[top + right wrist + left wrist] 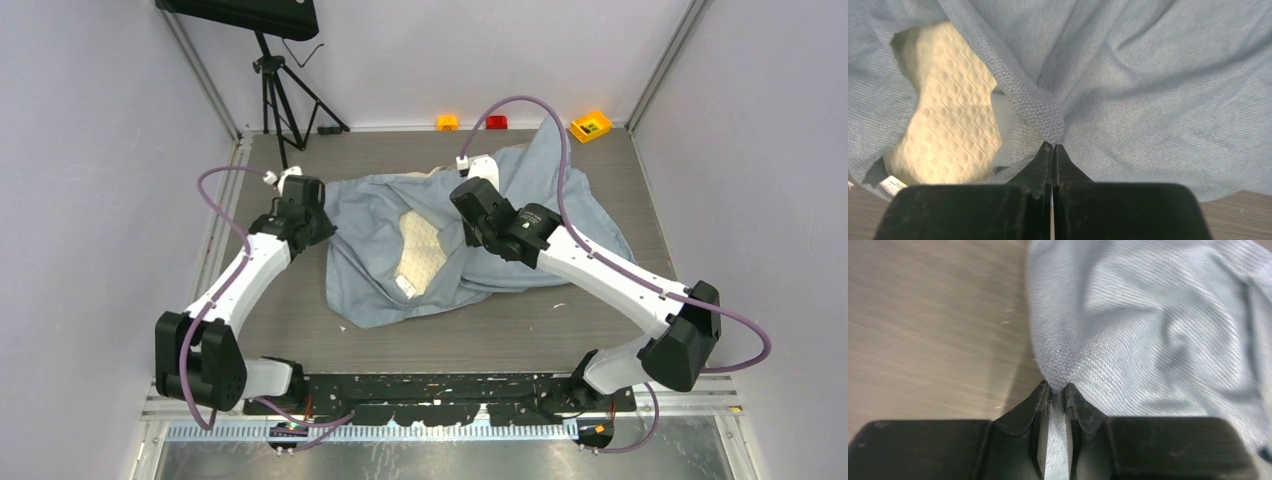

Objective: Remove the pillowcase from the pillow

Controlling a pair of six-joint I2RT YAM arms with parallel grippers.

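The grey-blue pillowcase (370,215) lies crumpled across the middle of the table. Through its opening shows a patch of the cream quilted pillow (422,252); the rest of the pillow is hidden inside, but for a cream edge at the back. My left gripper (320,228) sits at the pillowcase's left edge. In the left wrist view its jaws (1057,386) stand a narrow slit apart, pinching a pucker of the pillowcase (1148,330). My right gripper (470,228) is over the cloth just right of the opening. Its tips (1053,146) are shut on a fold of the pillowcase (1148,100), beside the bared pillow (948,125) and its white tag (892,185).
A camera tripod (275,90) stands at the back left. An orange block (447,122), a red block (496,122) and a yellow block (590,125) lie along the back wall. Side walls close the table in left and right.
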